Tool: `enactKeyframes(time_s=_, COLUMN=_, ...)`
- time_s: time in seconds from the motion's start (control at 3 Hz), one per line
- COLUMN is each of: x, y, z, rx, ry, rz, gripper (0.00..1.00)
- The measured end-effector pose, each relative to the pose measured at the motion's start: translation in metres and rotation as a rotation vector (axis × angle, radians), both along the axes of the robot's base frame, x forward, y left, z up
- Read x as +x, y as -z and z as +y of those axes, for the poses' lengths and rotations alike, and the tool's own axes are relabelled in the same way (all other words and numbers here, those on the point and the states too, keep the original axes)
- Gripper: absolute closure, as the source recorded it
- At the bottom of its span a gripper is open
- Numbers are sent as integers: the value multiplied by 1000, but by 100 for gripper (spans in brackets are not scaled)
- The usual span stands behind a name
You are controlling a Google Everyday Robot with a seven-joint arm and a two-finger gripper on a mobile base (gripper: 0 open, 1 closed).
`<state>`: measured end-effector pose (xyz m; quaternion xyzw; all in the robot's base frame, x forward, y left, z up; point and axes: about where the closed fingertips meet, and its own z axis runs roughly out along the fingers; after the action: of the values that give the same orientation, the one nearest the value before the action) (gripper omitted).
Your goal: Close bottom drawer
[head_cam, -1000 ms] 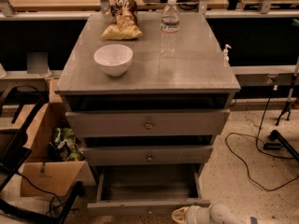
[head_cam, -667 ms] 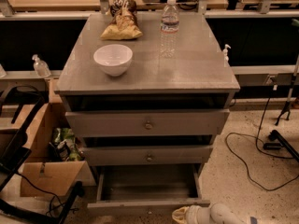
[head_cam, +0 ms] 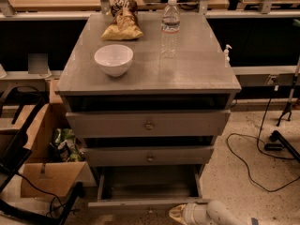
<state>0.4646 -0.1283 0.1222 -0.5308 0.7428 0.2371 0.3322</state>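
Bottom drawer (head_cam: 149,189), standing open, looks rigid, light, free-sliding wood; push its low front panel (head_cam: 136,205) squarely; pincer (head_cam: 180,214) just before it, grip cannot tell.

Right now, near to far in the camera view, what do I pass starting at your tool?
The tool at the bottom edge → bottom drawer, open → middle drawer → top drawer → white bowl → water bottle → chip bag.
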Motion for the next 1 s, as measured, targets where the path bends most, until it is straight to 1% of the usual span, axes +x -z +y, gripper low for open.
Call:
enactKeyframes(time_s=0.33, x=13, y=-1, z=1, rx=3, ry=-1, rz=-13, gripper=100)
enactKeyframes(time_s=0.67, x=14, y=-2, z=1, rx=3, ry=0, rz=-15, gripper=100)
enactKeyframes(time_s=1.0, x=28, y=-4, z=0, rx=8, ry=4, rz=-28, gripper=100)
